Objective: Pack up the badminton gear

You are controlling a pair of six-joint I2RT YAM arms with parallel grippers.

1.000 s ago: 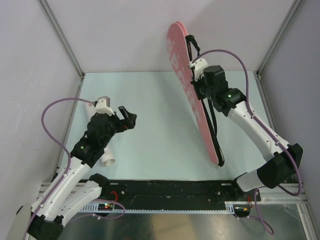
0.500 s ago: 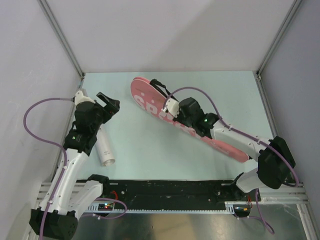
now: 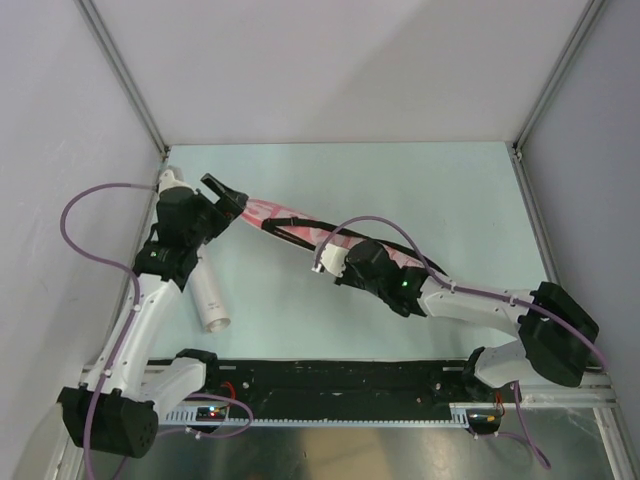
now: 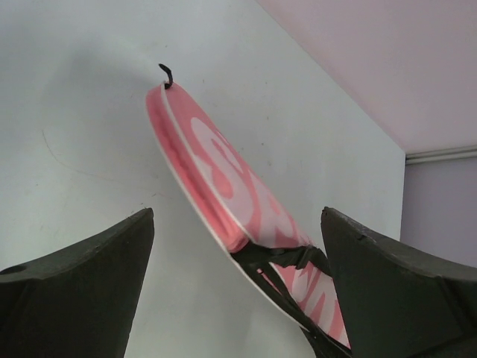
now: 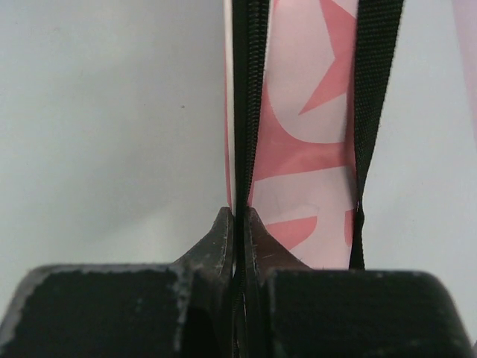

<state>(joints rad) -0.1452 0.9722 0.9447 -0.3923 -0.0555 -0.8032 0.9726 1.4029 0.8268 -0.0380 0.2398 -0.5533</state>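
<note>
The right tool (image 5: 237, 216) is pressed together, pinching a black band (image 5: 250, 89) that runs along the pink bag (image 5: 298, 134). Its wrist view shows that grip most clearly, with the black strap (image 5: 376, 89) alongside. The left tool (image 4: 235, 224) is spread wide, and its own view frames the bag's rounded end between the fingers. Only the overhead view shows the white tube (image 3: 208, 295), lying on the bench (image 3: 450, 190) partly under the left arm, apart from the bag.

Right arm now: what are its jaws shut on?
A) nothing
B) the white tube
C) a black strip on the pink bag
C: the right wrist view shows the right jaws pinching a black strip along the pink bag; the white tube lies near the left arm.
</note>
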